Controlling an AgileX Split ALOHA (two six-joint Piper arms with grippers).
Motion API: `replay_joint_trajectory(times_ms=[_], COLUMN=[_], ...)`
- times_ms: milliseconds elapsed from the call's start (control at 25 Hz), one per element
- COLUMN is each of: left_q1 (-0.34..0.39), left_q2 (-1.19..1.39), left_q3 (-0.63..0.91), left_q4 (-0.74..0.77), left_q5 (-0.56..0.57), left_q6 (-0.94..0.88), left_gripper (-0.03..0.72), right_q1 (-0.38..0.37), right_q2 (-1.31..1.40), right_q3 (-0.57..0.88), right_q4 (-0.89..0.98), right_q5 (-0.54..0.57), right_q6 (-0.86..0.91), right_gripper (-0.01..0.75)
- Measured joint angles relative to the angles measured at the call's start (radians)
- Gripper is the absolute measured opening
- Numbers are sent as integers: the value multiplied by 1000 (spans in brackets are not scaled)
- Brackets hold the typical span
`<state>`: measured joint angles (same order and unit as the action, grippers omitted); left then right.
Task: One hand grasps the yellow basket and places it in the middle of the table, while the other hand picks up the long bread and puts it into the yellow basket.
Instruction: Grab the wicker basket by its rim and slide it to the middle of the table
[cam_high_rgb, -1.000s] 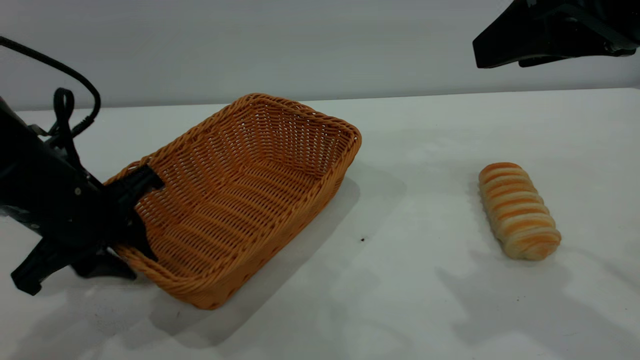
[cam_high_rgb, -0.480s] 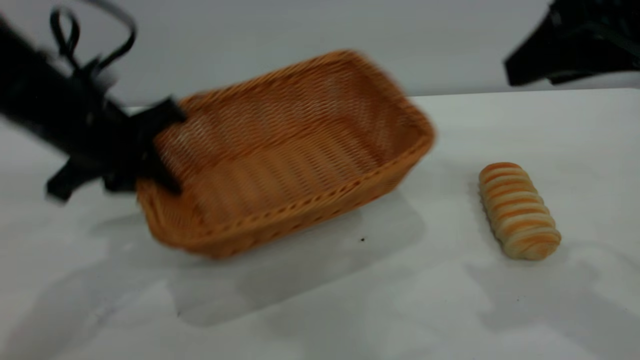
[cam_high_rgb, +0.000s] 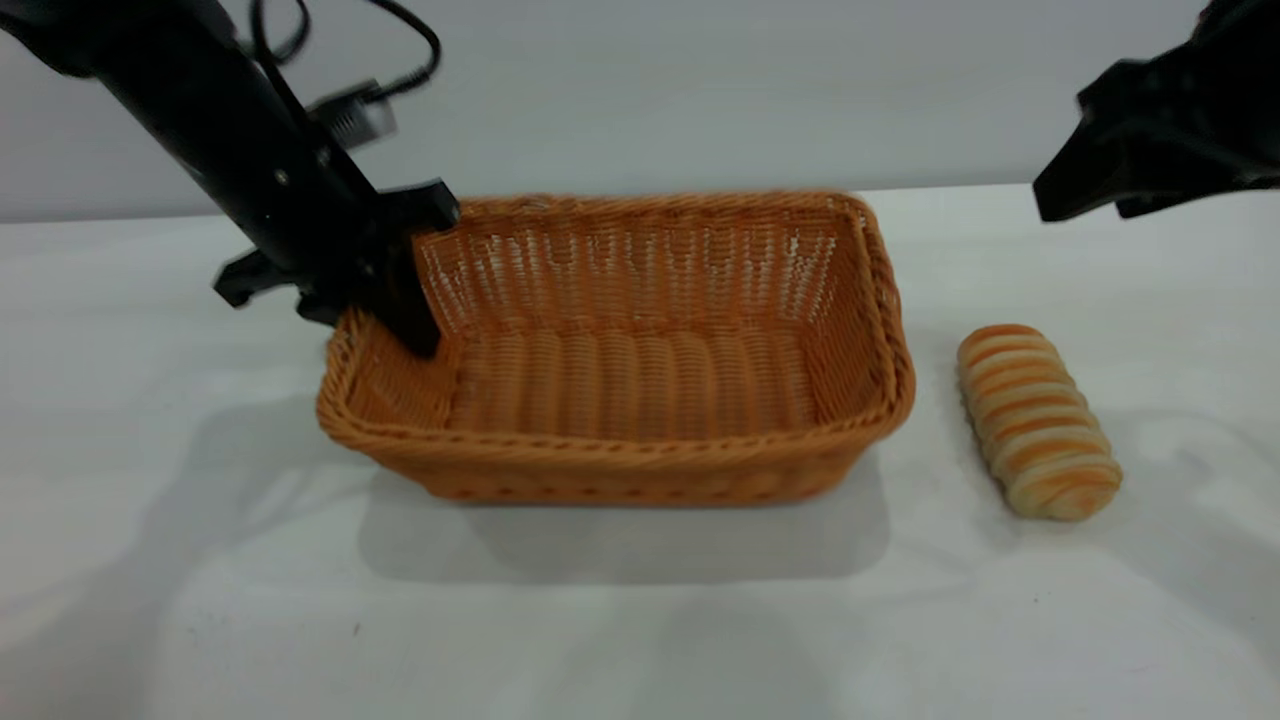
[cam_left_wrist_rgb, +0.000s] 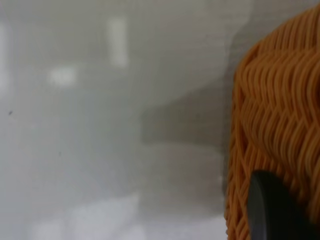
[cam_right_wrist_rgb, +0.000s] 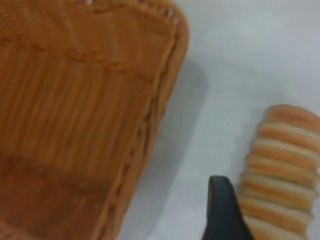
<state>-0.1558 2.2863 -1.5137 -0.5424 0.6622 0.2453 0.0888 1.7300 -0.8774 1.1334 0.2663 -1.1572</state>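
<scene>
A: Where is the yellow basket (cam_high_rgb: 640, 400)?
B: Mid-tabletop (cam_high_rgb: 640, 620), long side facing us, with the left gripper (cam_high_rgb: 385, 290) clamped on its left end wall, one jaw inside.
A: And the long bread (cam_high_rgb: 1037, 420)?
B: Just right of the basket, apart from it. The right gripper (cam_high_rgb: 1070, 190) hangs high above.

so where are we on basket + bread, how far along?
Done: the yellow basket sits near the middle of the table. In hand: the left gripper is clamped on the basket's left wall, one finger inside, not yet released. Left: the long bread lies untouched on the table right of the basket; the right gripper hangs above it, holding nothing. Pick and drop not started.
</scene>
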Motion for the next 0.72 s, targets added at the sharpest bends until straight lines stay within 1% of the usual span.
replay_joint_trajectory(times_ms=[240, 320, 360, 440, 560, 640, 680, 720], left_q1=[2, 2, 2, 2, 2, 2, 2, 2], left_q2=[74, 75, 75, 75, 63, 41, 22, 3], left_q3=[-53, -57, -57, -57, -57, -57, -57, -57], left_q4=[4, 3, 0, -7, 11, 29, 45, 60], left_q5=[45, 51, 51, 64, 90, 113, 129, 147], left_q6=[-1, 9, 12, 15, 16, 16, 17, 17], left_gripper=[103, 133, 173, 286, 506, 614, 646, 659], right_q1=[0, 0, 0, 0, 0, 0, 0, 0], right_q2=[185, 242, 271, 324, 400, 440, 459, 472], right_q3=[-64, -87, -100, -127, -164, -184, -190, -197], right_q4=[-1, -1, 0, 0, 0, 0, 0, 1], right_q5=[-113, -129, -130, -129, -134, -138, -137, -135], right_q6=[0, 0, 0, 0, 0, 0, 0, 0], right_gripper=[517, 517, 517, 517, 517, 517, 517, 517])
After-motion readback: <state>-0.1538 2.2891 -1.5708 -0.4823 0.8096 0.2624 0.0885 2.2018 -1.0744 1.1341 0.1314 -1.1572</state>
